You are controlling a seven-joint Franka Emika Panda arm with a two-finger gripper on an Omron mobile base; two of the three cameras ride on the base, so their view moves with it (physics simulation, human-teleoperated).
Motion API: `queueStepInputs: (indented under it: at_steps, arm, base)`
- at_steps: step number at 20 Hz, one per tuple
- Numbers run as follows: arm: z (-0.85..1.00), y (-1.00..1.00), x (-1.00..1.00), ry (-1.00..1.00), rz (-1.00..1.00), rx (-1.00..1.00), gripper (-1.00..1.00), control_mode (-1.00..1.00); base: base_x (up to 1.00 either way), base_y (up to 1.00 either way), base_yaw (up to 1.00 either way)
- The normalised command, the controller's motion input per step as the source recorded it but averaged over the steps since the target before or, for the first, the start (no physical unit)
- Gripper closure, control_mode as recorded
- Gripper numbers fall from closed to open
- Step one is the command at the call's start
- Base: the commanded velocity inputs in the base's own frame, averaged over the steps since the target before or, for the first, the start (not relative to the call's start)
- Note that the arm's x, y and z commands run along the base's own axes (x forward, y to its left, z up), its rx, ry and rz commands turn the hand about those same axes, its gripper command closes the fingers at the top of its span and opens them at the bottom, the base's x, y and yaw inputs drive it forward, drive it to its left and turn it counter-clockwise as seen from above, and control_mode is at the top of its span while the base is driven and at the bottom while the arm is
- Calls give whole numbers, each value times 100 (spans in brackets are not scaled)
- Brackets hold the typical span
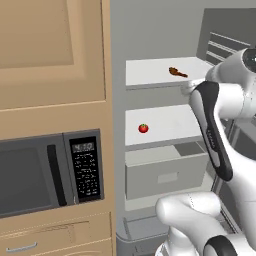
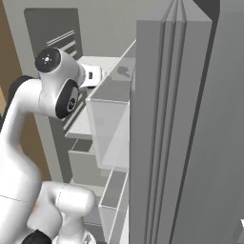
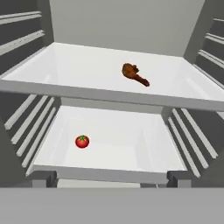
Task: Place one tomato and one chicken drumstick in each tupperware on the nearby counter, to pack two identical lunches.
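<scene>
An open fridge holds a brown chicken drumstick (image 3: 134, 74) on its upper white shelf (image 3: 65, 70) and a small red tomato (image 3: 82, 141) on the shelf below (image 3: 131, 144). The left base view shows the same drumstick (image 1: 177, 72) and tomato (image 1: 143, 128). My gripper (image 3: 112, 179) is open and empty, its fingertips (image 3: 43, 178) far apart, in front of the shelves and short of both foods. Seen from the left base, the gripper (image 1: 186, 88) hovers at the upper shelf's front edge. The counter and the tupperware are out of view.
A tan cabinet (image 1: 50, 50) with a built-in microwave (image 1: 45, 175) stands left of the fridge. The open fridge door (image 2: 176, 119) with its bins rises close on the right. A grey drawer (image 1: 165, 175) sits under the lower shelf. Ribbed side walls (image 3: 26, 118) flank the shelves.
</scene>
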Motion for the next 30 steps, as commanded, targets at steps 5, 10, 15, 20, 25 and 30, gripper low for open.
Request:
queueStepInputs:
  at_steps: [5,10,15,20,25,30]
  arm:
    - [1,-17,47,0,-5,1,-100,-100]
    - [0,-9,46,0,-6,0,-100,-100]
    - [0,-14,42,0,-2,0,-100,-100]
    - [0,-12,37,0,0,0,-100,-100]
    - [0,-1,31,0,0,0,-100,-100]
    - [0,-5,38,0,2,0,-100,-100]
  base:
    - [0,0,0]
    - [0,0,0]
    - [0,0,0]
    - [0,0,0]
    - [0,0,0]
    - [0,0,0]
